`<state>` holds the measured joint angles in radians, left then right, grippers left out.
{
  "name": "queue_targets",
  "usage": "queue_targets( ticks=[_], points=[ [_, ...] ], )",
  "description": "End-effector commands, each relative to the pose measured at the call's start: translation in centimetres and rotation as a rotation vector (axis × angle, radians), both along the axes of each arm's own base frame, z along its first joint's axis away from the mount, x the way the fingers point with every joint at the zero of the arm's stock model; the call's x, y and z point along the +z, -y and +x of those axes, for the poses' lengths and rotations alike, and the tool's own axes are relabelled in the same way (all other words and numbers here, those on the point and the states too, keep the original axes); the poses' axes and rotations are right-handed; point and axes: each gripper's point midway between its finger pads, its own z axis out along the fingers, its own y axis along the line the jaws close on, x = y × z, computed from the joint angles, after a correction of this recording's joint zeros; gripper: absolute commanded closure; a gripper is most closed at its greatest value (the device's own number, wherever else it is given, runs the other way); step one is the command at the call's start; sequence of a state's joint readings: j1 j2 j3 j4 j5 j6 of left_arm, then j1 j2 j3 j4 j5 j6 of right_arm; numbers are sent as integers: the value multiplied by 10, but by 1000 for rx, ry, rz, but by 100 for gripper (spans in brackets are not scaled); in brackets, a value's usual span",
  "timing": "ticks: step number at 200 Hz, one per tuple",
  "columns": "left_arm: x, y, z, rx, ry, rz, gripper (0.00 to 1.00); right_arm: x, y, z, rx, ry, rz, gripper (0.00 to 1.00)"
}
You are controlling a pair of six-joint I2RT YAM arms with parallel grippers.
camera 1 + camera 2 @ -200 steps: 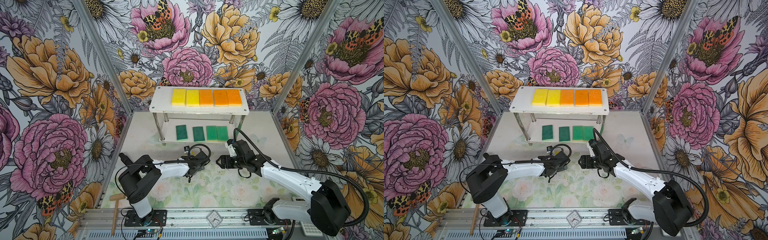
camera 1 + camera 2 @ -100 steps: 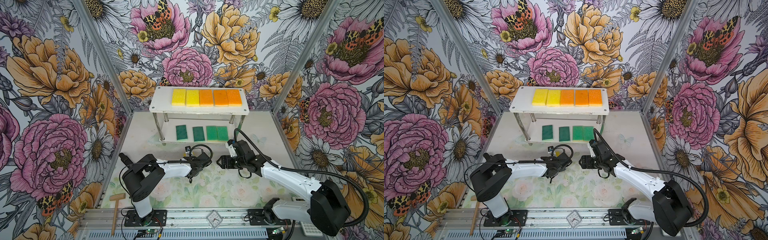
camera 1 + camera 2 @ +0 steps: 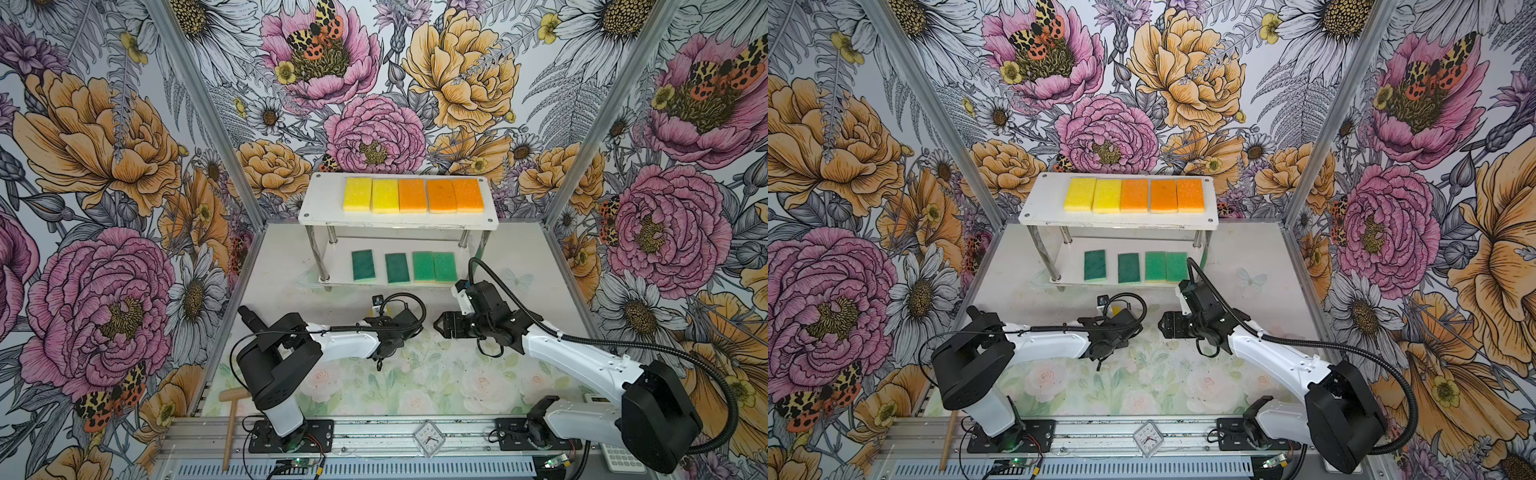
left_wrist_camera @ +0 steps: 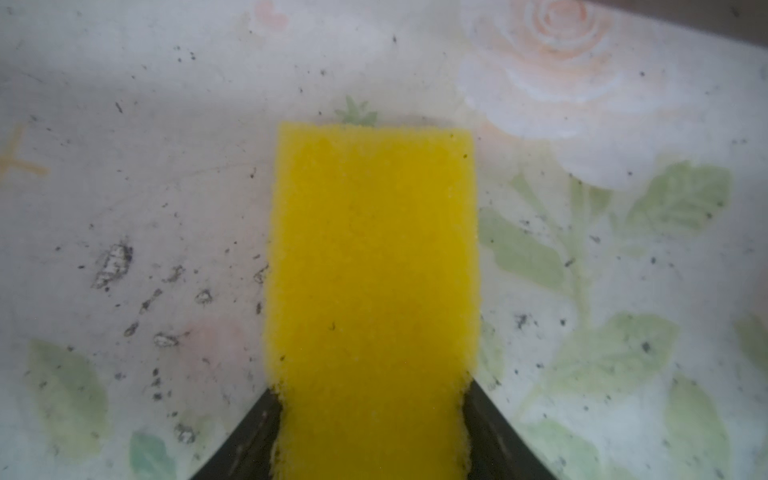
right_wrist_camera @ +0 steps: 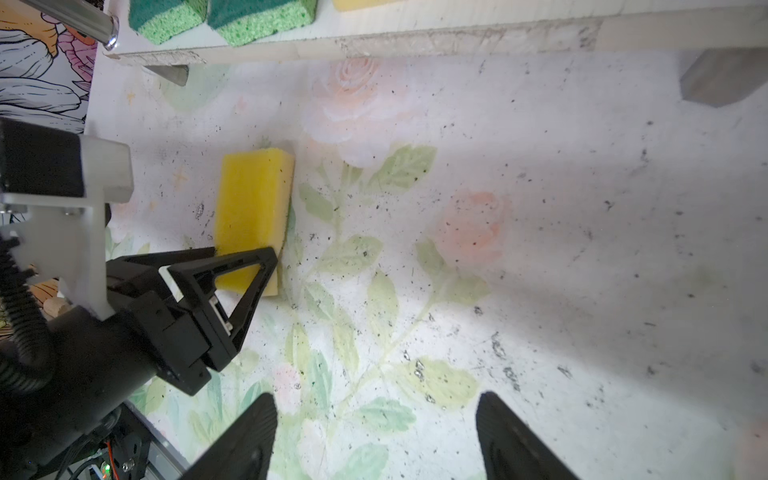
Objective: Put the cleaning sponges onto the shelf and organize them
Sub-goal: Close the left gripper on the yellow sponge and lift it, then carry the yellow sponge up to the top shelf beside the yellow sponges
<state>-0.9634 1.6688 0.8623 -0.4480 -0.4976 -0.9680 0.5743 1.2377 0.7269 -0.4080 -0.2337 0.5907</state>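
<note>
A yellow sponge [image 4: 372,270] lies flat on the floral mat in front of the shelf [image 3: 324,210], and my left gripper [image 4: 371,432] is closing on its near end, a black finger against each long side. The right wrist view shows the same sponge [image 5: 253,208] with the left gripper [image 5: 245,255] on it. In both top views the wrist hides most of it, leaving only a yellow patch [image 3: 1116,310]. My right gripper [image 3: 438,330] hovers open and empty just to the right. On the shelf's top board lie two yellow and three orange sponges [image 3: 413,195]; several green sponges [image 3: 399,268] lie on its lower board.
The shelf stands at the back middle on chrome legs [image 3: 322,259]. Flowered walls close in the left, back and right sides. A wooden mallet [image 3: 229,415], a small clock [image 3: 429,436] and a keypad device [image 3: 619,457] lie along the front rail.
My left gripper has gone from wide open to closing around the yellow sponge and edged slightly to the right. The right arm has stayed still.
</note>
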Motion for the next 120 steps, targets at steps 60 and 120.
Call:
queue_targets(
  ticks=[60, 120],
  points=[
    [85, 7, -17, -194, 33, -63, 46, 9, 2, 5, -16, 25, 20, 22],
    [173, 0, -32, -315, 113, -135, 45, 8, 3, 6, -19, 20, 20, 22]
  ],
)
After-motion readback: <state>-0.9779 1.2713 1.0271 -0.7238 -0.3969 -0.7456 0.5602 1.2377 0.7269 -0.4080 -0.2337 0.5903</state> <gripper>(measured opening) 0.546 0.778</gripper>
